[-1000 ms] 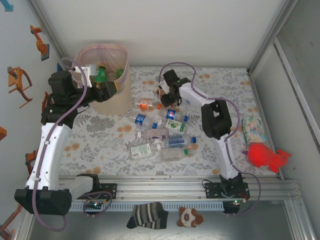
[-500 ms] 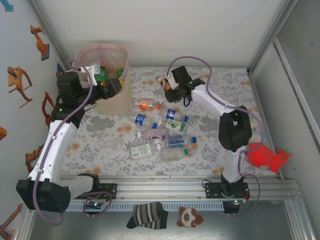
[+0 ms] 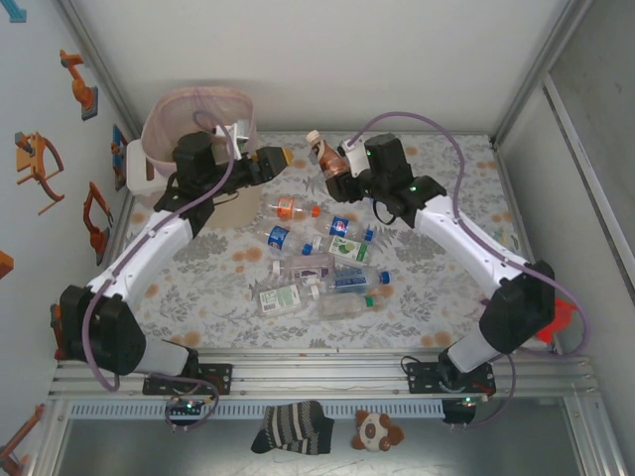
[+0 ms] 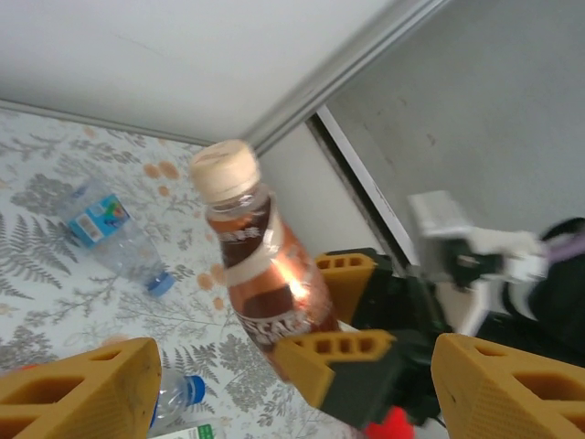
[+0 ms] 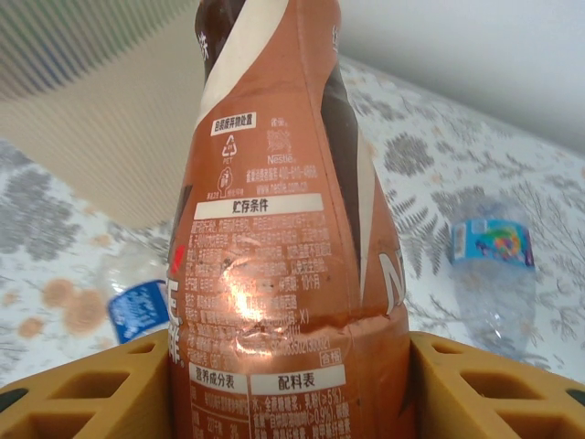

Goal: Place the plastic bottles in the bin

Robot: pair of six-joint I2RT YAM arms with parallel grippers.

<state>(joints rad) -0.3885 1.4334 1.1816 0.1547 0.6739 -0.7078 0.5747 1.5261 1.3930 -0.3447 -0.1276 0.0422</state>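
Note:
A brown plastic bottle [image 3: 323, 153] with a pale cap is held upright in the air, and my right gripper [image 3: 338, 167] is shut on its lower body. In the right wrist view the brown bottle [image 5: 274, 210] sits between the yellow fingers [image 5: 101, 384]. My left gripper [image 3: 270, 159] is open, a short way left of it. From the left wrist the brown bottle [image 4: 260, 265] stands ahead of my spread left fingers [image 4: 82, 389]. Several clear bottles [image 3: 308, 266] lie mid-table, one with an orange cap [image 3: 288, 207]. The beige bin [image 3: 164, 124], lined with a pink bag, stands back left, partly behind my left arm.
A white box [image 3: 135, 165] sits left of the bin. A red toy [image 3: 558, 315] lies at the right edge behind my right arm. A striped sock [image 3: 291, 426] and a small plush [image 3: 376, 430] lie below the front rail. Walls close in the left, back and right.
My right gripper has lifted the brown bottle up and leftward. My left arm has swung right from the bin, its gripper now close to the bottle.

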